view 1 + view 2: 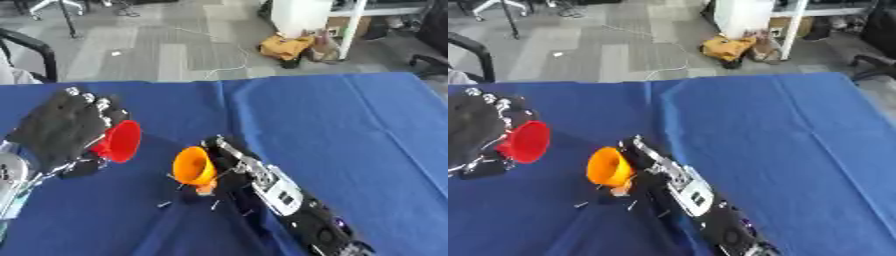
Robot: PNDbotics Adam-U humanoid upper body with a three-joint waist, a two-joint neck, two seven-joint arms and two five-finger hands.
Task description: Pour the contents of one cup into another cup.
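Holding the red cup [120, 141] on its side near the table's [350, 130] left edge, my left hand [61, 131] has its fingers wrapped around it. My right hand [229, 165] clamps the orange cup [192, 165], tipped mouth-left, toward the near edge. Small silver bits [164, 204] lie on the blue cloth below it.

A blue cloth [332, 125] covered the table, creased in long folds running toward six o'clock. A few small silver bits [164, 204] lay on it near six o'clock. Beyond the table's far edge was grey carpet floor [157, 45]. At about one o'clock a yellow bag [284, 47] slumped beside a white cabinet [302, 15]. A white cable [229, 67] trailed across the floor at twelve o'clock. A black chair arm [31, 47] showed at ten o'clock.
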